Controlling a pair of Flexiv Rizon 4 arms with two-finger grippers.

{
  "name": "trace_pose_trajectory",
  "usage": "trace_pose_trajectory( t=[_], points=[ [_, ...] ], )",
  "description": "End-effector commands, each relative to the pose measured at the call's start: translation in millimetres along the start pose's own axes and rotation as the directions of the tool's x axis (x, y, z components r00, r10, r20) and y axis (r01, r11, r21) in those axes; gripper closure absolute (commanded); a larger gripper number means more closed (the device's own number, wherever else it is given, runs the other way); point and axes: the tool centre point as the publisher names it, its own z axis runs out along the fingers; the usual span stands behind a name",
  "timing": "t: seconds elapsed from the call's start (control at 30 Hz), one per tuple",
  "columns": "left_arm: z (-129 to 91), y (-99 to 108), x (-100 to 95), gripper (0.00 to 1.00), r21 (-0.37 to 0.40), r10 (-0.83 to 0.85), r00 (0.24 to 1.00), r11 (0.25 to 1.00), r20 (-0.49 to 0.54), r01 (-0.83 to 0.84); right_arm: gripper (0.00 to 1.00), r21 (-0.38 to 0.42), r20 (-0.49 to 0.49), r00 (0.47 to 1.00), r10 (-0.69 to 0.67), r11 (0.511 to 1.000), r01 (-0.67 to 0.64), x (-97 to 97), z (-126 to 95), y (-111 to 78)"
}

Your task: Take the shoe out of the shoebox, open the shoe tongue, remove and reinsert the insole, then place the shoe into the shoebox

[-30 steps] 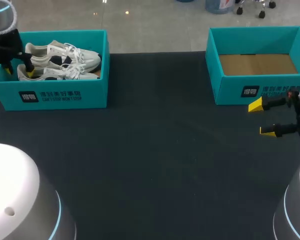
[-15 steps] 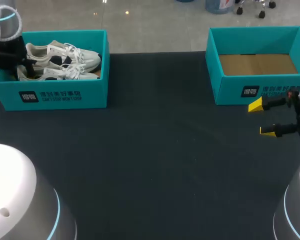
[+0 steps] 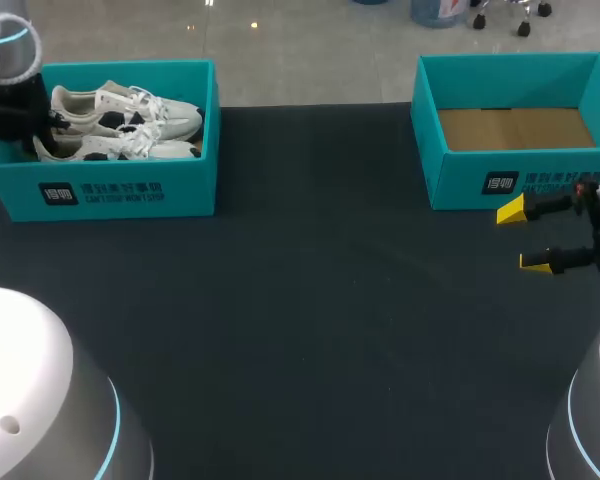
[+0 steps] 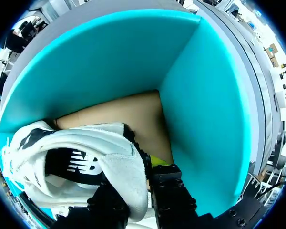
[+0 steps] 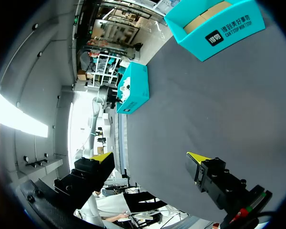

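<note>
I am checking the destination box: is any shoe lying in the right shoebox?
No, the right shoebox shows only its bare cardboard floor; both shoes lie in the left shoebox.

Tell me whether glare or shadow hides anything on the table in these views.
Head view: the table is matte, without glare, and the shoes are evenly lit. Left wrist view: the shoe heel is bright, shadowed underneath. Right wrist view: the right gripper is clearly lit.

One tip of the left tool (image 4: 142,172) is hidden — behind the shoe (image 4: 88,151).
</note>
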Motion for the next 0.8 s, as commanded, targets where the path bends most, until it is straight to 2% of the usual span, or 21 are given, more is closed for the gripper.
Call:
trace_pose_trajectory(
  t=[0.03, 0.23, 0.37, 0.5, 0.8],
  points=[
    [-12.3, -3.0, 4.0, 0.97, -0.004, 0.0, 1.0, 1.0, -0.017, 0.0, 0.0, -0.002, 0.004, 1.0, 0.002, 1.0, -0.002, 0.2, 0.3, -1.4],
    [-39.8, -8.5, 7.3, 1.0, -0.016, 0.001, 0.999, 1.0, -0.042, -0.001, 0.0, -0.002, 0.004, 1.0, 0.002, 1.0, -0.002, 0.2, 0.3, -1.4],
    [-65.0, -12.8, 3.3, 1.0, -0.029, -0.027, 0.997, 0.999, -0.072, 0.025, 0.0, -0.002, 0.004, 1.0, 0.002, 1.0, -0.002, 0.2, 0.3, -1.4],
    [-90.2, -14.1, 3.2, 1.0, -0.009, -0.105, 0.99, 0.995, -0.092, 0.104, 0.0, -0.002, 0.004, 1.0, 0.002, 1.0, -0.002, 0.2, 0.3, -1.4],
    [-149.3, -25.2, 5.2, 1.0, -0.033, -0.129, 0.988, 0.991, -0.088, 0.126, 0.0, -0.002, 0.004, 1.0, 0.002, 1.0, -0.002, 0.2, 0.3, -1.4]
  ],
)
